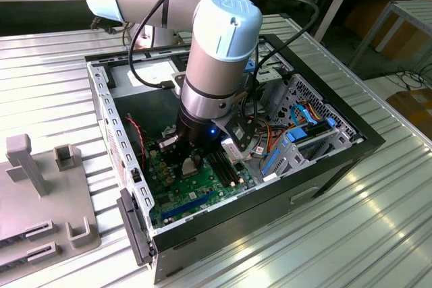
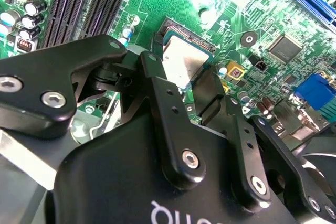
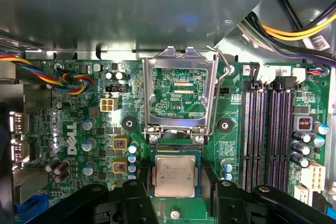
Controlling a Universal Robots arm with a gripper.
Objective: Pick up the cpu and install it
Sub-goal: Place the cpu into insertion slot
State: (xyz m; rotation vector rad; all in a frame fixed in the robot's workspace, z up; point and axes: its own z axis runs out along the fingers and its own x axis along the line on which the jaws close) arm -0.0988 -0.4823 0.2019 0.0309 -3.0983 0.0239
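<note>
Inside the open computer case [image 1: 101, 109], from the exterior view's left: motherboard [image 1: 179, 197], then the pincer [image 1: 189, 165] straddling the cpu [image 3: 175, 174] at its socket [image 2: 178, 27], clamped or loose I cannot tell. A skewed chip could bend pins; cables [image 1: 305, 114] rightward might snag.

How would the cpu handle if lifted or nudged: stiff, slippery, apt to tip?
The cpu looks like a thin, flat, metal-topped tile, so it is probably rigid and light. Its smooth top and slim edges likely offer little grip. Lying level at the socket, it should not roll or tip.
</note>
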